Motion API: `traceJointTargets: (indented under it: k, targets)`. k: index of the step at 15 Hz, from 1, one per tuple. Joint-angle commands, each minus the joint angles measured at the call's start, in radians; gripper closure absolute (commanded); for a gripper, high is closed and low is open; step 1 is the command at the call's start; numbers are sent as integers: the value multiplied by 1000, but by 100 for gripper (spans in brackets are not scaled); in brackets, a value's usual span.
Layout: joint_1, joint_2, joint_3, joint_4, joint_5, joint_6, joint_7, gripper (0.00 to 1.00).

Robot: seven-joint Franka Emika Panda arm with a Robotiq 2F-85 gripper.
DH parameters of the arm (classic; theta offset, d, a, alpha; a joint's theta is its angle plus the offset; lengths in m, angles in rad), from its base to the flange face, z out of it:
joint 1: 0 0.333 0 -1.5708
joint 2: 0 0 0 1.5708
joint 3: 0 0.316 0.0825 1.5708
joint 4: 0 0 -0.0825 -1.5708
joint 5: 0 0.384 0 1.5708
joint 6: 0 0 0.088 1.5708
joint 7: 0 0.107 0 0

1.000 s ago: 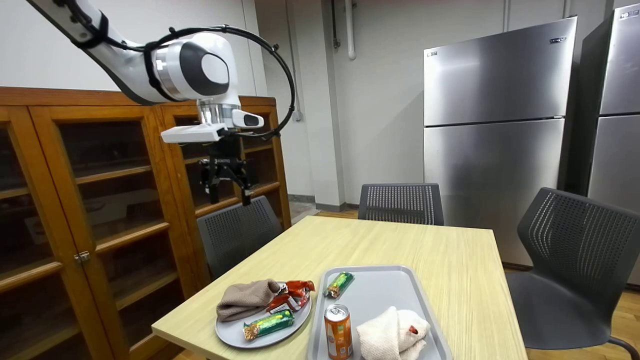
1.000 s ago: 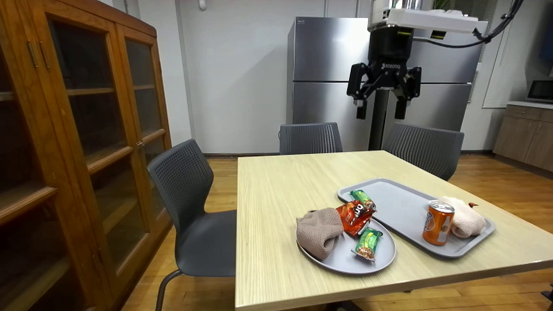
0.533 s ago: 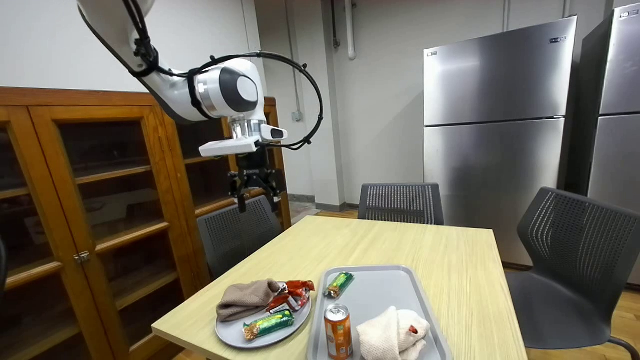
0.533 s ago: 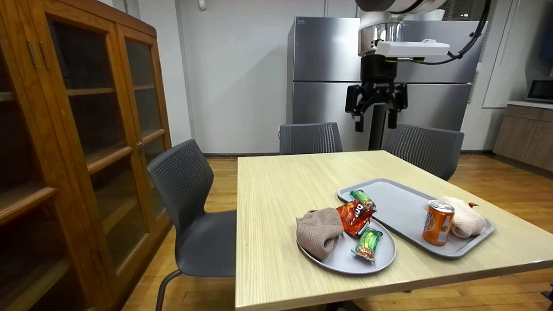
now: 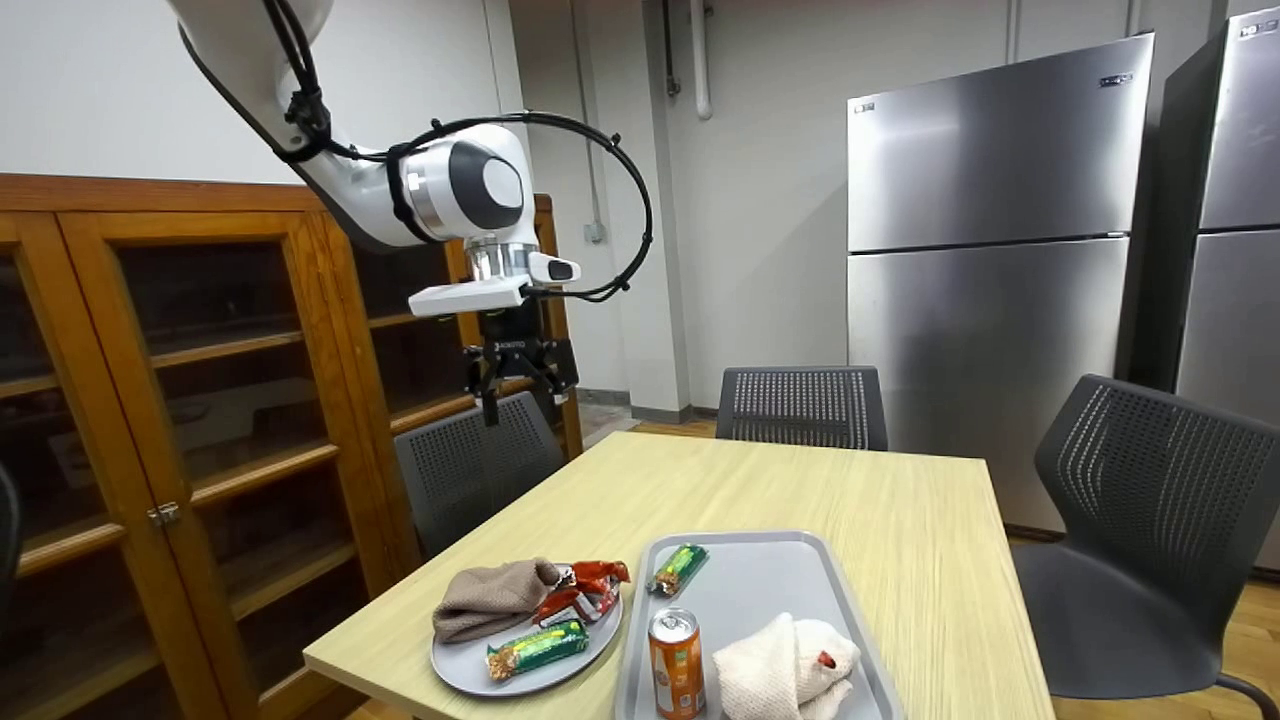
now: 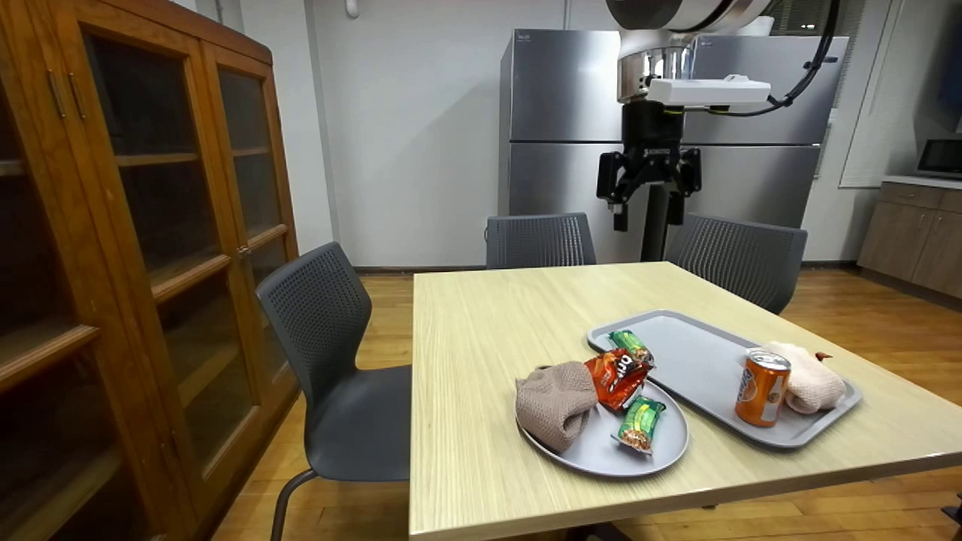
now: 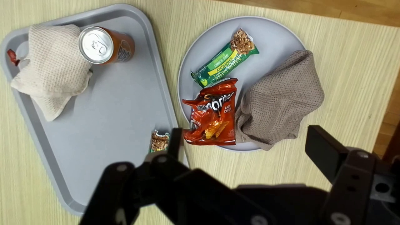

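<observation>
the gripper [image 6: 648,216] points down, well above the level of the pale table [image 6: 511,323]. its 2 fingers [image 7: 325,153] stand wide apart, gripping only air. in the wrist view, the finger on that view's left partly hides the granola bar on the tray [image 7: 159,142], which lies by the right edge of the grey tray [image 7: 115,103]; the right one's backdrop is tabletop. nearest between the fingertips there, the red chip bag [image 7: 215,115] laps over the lower-left edge of the round plate [image 7: 272,40]. its right side meets the brown cloth [image 7: 281,97], which spills past the plate's lower-right edge. the granola bar on the plate [image 7: 225,61] slants from the bag toward the plate's upper edge. at the tray's upper-left corner lies the white cloth [image 7: 56,59] with a small red item [image 7: 13,57]; the orange can [image 7: 107,45] stands upright just beside it, near the upper edge. in both exterior views, the plate sits by the table's near edge, the tray just to its right. a dark chair [image 6: 319,323] stands at the table's left edge, a steel refrigerator [image 6: 567,105] beyond the far edge.
</observation>
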Motion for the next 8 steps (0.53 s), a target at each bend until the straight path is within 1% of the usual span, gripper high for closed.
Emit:
traceJointTargets:
  k: [1, 3, 7, 8]
  targets:
    - [-3, 0, 4, 1, 0, -2, 0, 0]
    - [-3, 0, 4, 1, 0, -2, 0, 0]
    - [5, 34, 3, -5, -41, 50, 34, 0]
    - [9, 46, 1, -7, -64, 73, 58, 0]
